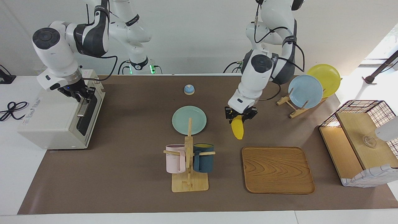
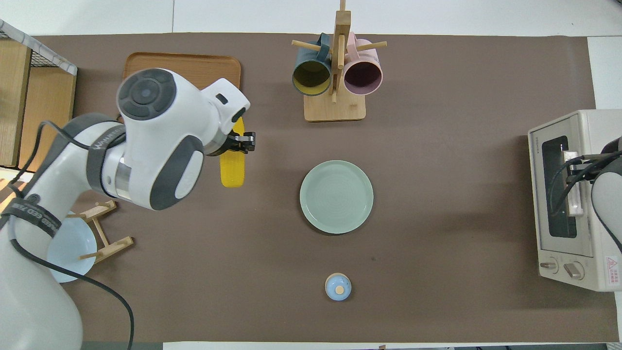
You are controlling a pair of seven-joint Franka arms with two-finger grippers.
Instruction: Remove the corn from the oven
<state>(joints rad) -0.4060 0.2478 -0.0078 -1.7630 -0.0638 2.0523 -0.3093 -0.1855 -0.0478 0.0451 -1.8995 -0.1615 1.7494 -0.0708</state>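
White wall, brown table mat (sunlit corner)

Bright, even light; soft shadows

The left arm comes in from the bottom left, and its left gripper clasps the corn in the air, over the brown mat between the wooden tray and the green plate. The oven sits at the right arm's end of the table, door closed, with the right arm over it. A mug rack stands farther from the robots than the plate; a small blue bell sits nearer.
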